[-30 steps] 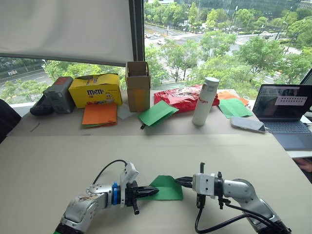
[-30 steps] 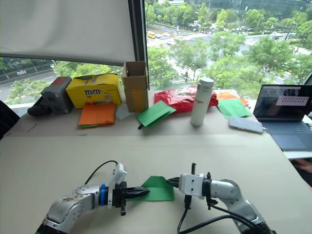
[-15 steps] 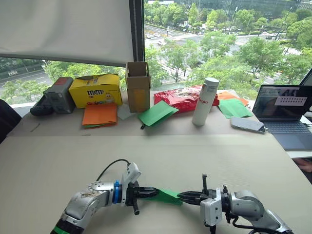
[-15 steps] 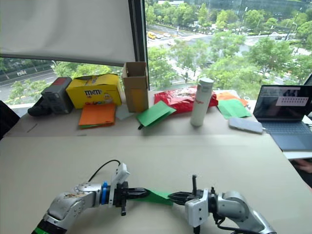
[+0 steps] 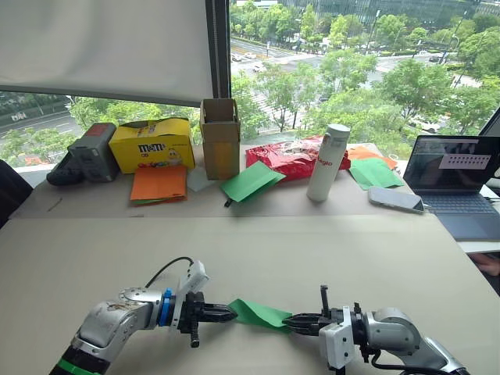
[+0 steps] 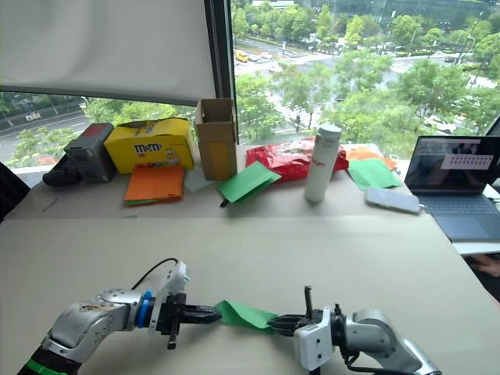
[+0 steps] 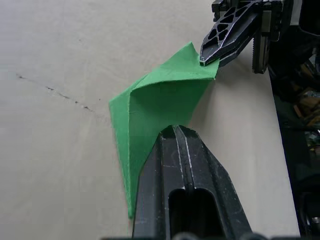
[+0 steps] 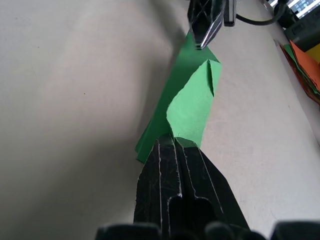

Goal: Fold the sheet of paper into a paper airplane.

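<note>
The sheet of paper is bright green and folded into a narrow layered strip. It lies low over the beige table, held by my right gripper only. My left gripper is shut and empty, with the closed fingertips at the left end of the paper. My right gripper is shut on the right end. In the right wrist view a loose flap curls up from the paper, and the left gripper is at the far tip without gripping it.
Along the far edge of the table stand orange paper sheets, a spare green sheet, a yellow candy box, a cardboard box, a red bag and a white bottle. A phone and a laptop sit far right.
The paper has gone from a broad flat shape to a narrow strip. My left gripper drew back leftward, and my right gripper rolled over and sank toward the table.
</note>
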